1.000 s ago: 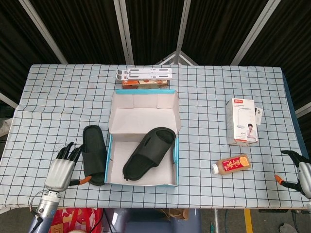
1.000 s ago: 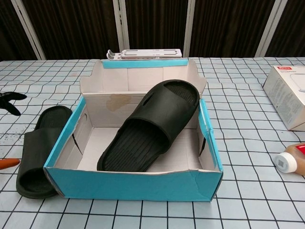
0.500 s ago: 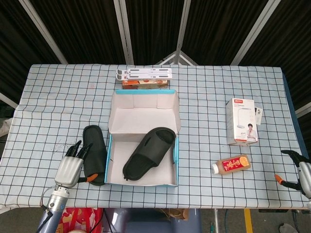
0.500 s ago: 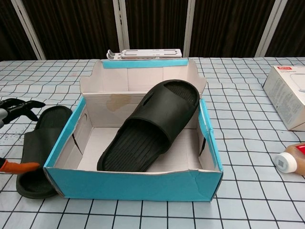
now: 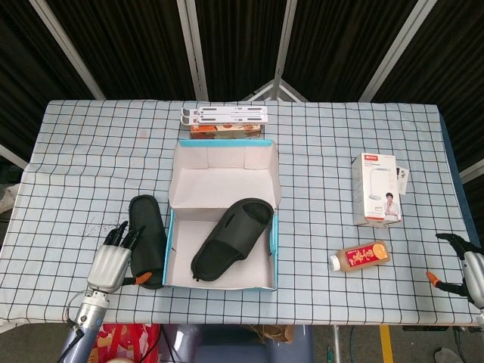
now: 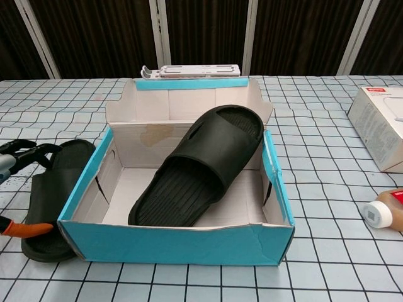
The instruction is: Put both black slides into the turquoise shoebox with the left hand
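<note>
Left robot hand (image 5: pixel 112 257) sits at the outer edge of the black slide (image 5: pixel 148 240) lying on the counter (image 5: pixel 91 166) just left of the turquoise shoebox (image 5: pixel 221 285), fingers spread over it with nothing gripped. Second black slide (image 5: pixel 232 237) lies diagonally inside the box. Right robot hand (image 5: pixel 466 269) rests loose and unclenched at the counter's far right edge.

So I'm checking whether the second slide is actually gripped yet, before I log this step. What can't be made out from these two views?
- Left hand on the outer slide: head view shows only its back, so contact is hidden; chest view cuts it off at the left edge.
- Outer slide: the shoebox wall hides its right side in chest view.
- Right hand: cut off by the head view's right edge, absent from chest view.
- Bottle label: too small to read.
</note>
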Robot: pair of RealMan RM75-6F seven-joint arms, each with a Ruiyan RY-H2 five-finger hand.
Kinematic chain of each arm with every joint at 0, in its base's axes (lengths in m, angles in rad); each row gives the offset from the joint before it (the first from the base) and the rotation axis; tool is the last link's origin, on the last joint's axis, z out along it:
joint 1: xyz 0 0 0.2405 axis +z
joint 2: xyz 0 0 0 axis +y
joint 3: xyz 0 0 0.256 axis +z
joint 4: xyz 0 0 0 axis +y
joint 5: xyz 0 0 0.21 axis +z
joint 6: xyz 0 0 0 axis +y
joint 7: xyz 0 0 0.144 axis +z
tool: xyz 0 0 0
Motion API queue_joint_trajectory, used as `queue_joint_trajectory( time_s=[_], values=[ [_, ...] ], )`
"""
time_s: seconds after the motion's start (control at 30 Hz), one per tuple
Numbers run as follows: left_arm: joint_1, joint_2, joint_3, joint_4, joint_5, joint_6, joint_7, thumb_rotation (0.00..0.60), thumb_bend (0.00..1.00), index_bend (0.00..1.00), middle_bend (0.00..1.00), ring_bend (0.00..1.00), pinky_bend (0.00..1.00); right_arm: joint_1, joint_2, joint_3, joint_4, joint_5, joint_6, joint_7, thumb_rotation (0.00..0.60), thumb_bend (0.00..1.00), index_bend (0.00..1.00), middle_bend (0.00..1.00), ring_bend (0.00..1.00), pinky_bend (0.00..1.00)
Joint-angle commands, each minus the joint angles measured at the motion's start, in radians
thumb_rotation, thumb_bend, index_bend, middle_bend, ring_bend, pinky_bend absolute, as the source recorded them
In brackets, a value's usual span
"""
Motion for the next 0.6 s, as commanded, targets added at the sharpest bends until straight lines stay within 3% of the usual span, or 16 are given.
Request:
queue_joint_trajectory(
  time_s=[0.03, 0.27, 0.53, 0.6],
  values=[
    [-0.003, -0.012, -0.002, 0.029, 0.015, 0.004, 0.006, 0.381, 0.08, 0.0, 0.19, 0.04, 0.16, 0.001, 0.0, 0.0, 0.001, 0.0, -0.001, 0.0, 0.6, 0.23, 0.26, 0.25, 0.27, 0.27],
    [0.002, -0.034, -0.001, 0.079, 0.027, 0.007, 0.0, 0.381, 0.08, 0.0, 0.2, 0.04, 0.16, 0.003, -0.001, 0.0, 0.004, 0.006, -0.008, -0.001, 0.6, 0.23, 0.26, 0.25, 0.27, 0.27],
    [0.005, -0.058, -0.01, 0.111, 0.029, 0.011, 0.006, 0.391, 0.23, 0.0, 0.27, 0.04, 0.16, 0.005, -0.001, 0.0, 0.005, 0.011, -0.013, -0.001, 0.6, 0.23, 0.26, 0.25, 0.28, 0.29],
    [0.006, -0.062, -0.013, 0.113, 0.032, 0.014, 0.005, 0.454, 0.27, 0.01, 0.3, 0.04, 0.16, 0.005, -0.001, 0.0, 0.005, 0.011, -0.014, -0.001, 0.6, 0.23, 0.26, 0.25, 0.28, 0.29]
  ],
)
